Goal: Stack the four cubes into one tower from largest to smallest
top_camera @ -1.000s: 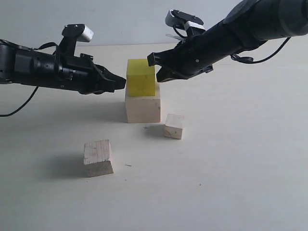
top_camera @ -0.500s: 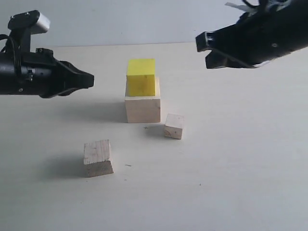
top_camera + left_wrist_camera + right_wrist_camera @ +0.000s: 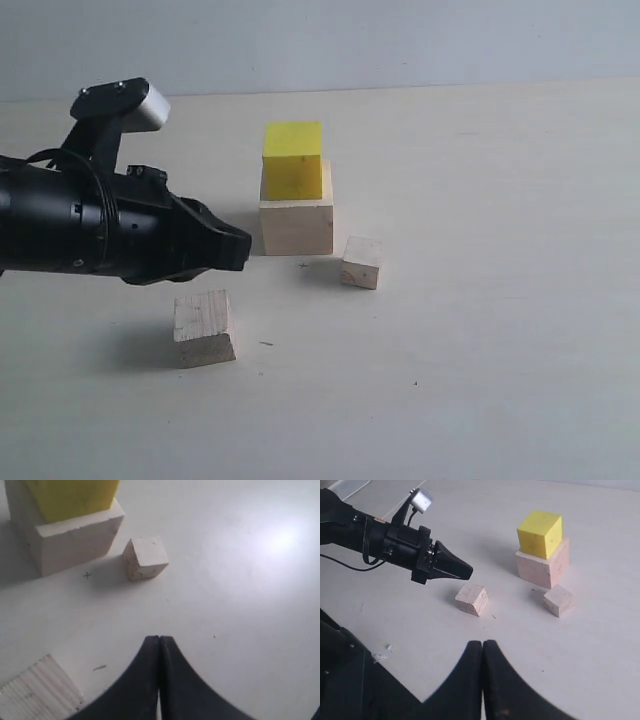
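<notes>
On the worktop (image 3: 500,350), landmark = large wooden cube (image 3: 297,225), near the middle of the exterior view.

- Left of the large wooden cube: left hand (image 3: 243,250), black, jaws pressed together, gripping nothing. Its tip points toward the large cube and stops short of it, no contact. A white camera block sits on top of the arm behind the hand.
- Left of the large cube and nearer the exterior camera: medium wooden cube (image 3: 204,328), alone on the worktop, well apart from the landmark, turned slightly askew to it. End-grain lines show on one face in the left wrist view.
- On top of the large cube: yellow cube (image 3: 293,160), resting flat, set toward the back so a strip of bare wood shows along the front edge.
- Just in front of the middle of the large cube's front face: a small cross-shaped mark (image 3: 303,266) on the worktop surface. Too small to read as writing.
- Right of the large cube, just beside it, not touching: small wooden cube (image 3: 361,262), a few dark specks on its faces.
- Right hand (image 3: 482,650): outside the exterior view; its wrist view shows both fingers shut together, empty, high above the worktop and well apart from the large cube.
</notes>
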Controlling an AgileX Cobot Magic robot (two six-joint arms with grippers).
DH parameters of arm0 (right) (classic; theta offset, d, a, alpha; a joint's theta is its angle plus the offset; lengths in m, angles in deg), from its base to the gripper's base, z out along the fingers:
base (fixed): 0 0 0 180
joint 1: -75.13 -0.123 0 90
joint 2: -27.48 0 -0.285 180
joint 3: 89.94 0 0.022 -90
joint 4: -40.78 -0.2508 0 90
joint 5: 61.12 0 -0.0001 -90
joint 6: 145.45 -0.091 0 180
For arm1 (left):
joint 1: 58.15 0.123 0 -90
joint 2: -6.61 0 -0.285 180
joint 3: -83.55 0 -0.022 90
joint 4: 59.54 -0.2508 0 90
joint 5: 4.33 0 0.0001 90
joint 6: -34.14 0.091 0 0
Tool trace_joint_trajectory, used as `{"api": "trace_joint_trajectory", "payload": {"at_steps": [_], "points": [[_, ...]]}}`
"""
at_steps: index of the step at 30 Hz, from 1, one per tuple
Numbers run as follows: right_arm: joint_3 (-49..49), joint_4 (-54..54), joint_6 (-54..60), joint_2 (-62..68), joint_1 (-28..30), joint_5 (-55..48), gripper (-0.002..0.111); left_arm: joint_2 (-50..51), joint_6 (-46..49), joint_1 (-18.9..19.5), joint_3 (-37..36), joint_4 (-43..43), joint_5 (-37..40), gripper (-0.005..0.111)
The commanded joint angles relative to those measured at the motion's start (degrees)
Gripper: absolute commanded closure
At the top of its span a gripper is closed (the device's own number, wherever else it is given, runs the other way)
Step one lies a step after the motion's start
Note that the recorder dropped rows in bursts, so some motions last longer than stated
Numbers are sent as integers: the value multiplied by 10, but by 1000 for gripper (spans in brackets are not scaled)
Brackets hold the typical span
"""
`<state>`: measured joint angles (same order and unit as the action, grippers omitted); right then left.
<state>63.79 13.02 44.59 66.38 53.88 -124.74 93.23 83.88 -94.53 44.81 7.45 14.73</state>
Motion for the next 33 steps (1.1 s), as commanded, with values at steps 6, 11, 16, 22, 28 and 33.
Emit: {"api": "trace_joint_trajectory", "payload": {"at_steps": [6,11,16,22,28,33], "points": [[-4,10,-19,-84,-1,-35,108,-36,-8,-87,-32,-4,-120,107],[-4,10,-26,-105,-1,-41,108,-110,-7,-139,-39,-4,-227,107],[-4,10,-27,-109,-1,-41,108,-198,12,-131,-39,26,-337,107],[-4,10,-27,-109,-1,-41,108,-281,320,-114,-35,220,-527,107],[-4,8,-28,-109,-1,-34,108,-275,645,-82,-15,330,-728,107],[-4,8,-40,-109,-1,-24,108,-274,659,-55,-24,330,-689,107]]}}
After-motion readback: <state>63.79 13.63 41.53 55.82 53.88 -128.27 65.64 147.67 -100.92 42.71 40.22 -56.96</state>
